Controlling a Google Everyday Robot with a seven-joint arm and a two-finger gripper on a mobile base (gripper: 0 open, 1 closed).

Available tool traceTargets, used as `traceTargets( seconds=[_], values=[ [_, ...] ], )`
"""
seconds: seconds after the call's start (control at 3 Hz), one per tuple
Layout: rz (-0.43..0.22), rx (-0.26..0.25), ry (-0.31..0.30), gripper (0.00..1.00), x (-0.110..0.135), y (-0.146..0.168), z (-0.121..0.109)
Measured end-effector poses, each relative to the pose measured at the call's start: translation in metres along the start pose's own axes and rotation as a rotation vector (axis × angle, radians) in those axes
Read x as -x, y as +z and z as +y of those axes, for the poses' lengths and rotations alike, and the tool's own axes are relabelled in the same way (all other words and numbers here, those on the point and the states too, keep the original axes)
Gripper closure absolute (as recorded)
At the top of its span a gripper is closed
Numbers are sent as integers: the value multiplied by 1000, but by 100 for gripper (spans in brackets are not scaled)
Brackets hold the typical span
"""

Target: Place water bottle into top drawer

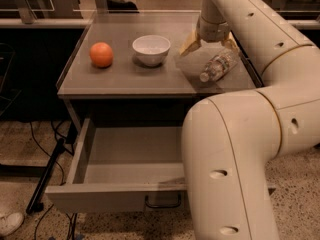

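The water bottle (218, 66) lies on its side on the right part of the grey cabinet top (125, 76), white cap towards the front. My gripper (210, 45) hangs just behind and above it, open, with one tan finger (189, 43) to the left and the other to the right; it holds nothing. The top drawer (107, 196) is pulled out below the cabinet top. Its inside (132, 149) looks empty, and its dark handle (163, 202) shows at the front. My arm hides the drawer's right part.
An orange (101, 54) and a white bowl (151, 49) stand on the left and middle of the cabinet top. My big arm segment (230, 174) fills the right foreground. Cables (45, 181) and a shoe (10, 223) lie on the speckled floor at left.
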State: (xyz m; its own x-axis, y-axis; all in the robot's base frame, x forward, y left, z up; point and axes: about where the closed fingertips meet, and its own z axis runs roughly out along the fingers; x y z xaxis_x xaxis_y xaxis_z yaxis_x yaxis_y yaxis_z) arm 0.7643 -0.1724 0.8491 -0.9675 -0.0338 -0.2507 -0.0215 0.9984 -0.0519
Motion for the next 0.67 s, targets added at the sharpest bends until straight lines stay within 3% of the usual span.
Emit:
traceTargets(
  seconds=[0.67],
  values=[
    [42,-98,60,0,5,52,-24]
  ],
)
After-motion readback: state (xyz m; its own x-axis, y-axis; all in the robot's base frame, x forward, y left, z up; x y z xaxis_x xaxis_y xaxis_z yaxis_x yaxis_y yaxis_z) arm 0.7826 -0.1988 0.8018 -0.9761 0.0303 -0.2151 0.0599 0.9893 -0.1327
